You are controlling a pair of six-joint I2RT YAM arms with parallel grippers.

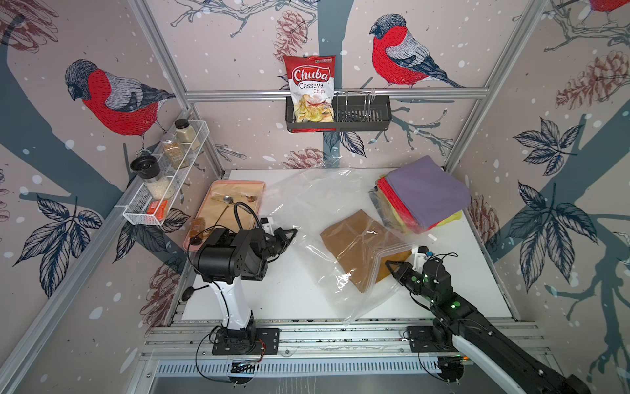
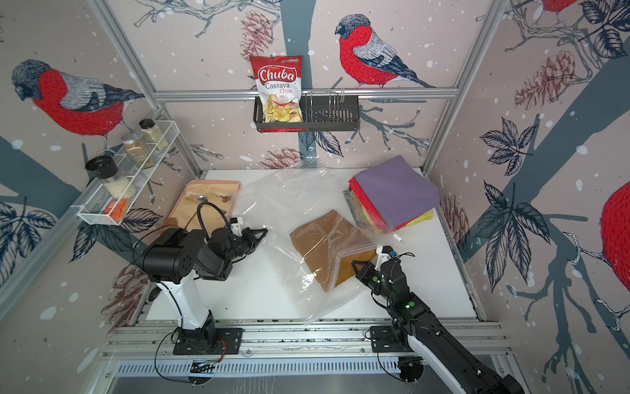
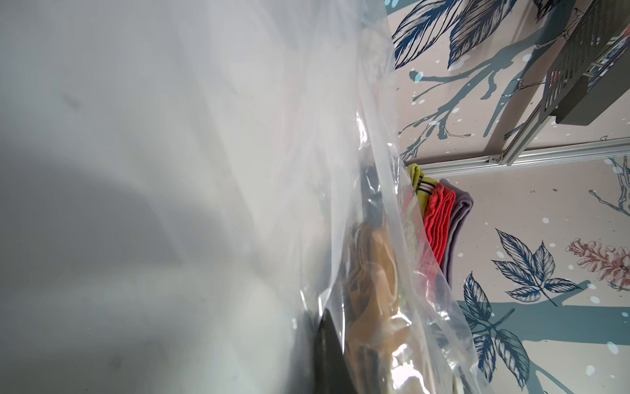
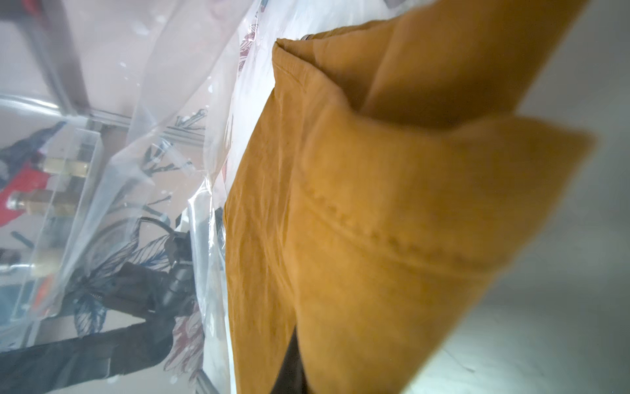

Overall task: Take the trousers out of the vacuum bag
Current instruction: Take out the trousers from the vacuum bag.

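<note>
A white wire shelf (image 1: 163,191) holding spice jars hangs on the left wall. Below it, a pale beige mat (image 1: 235,201) lies at the far left of the white surface (image 1: 279,293) with a spoon on it.

Beside the mat, the left gripper (image 1: 292,232) is clenched on the left edge of the vacuum bag (image 1: 306,198). This clear, crinkly bag sprawls across the middle of the surface.

On the back wall above, a red-and-white chips packet (image 1: 310,88) stands in a dark basket.

The mustard-brown trousers (image 1: 354,245) lie flat, mostly inside the bag. Their near right corner pokes out past the folded zip-strip edge. The right gripper (image 1: 388,263) is clamped on that corner, and its wrist view is filled with mustard cloth.

In the far right corner sits a stack of folded trousers (image 1: 426,191), purple on top, with red and yellow below. Bag plastic covers the stack's left side.
</note>
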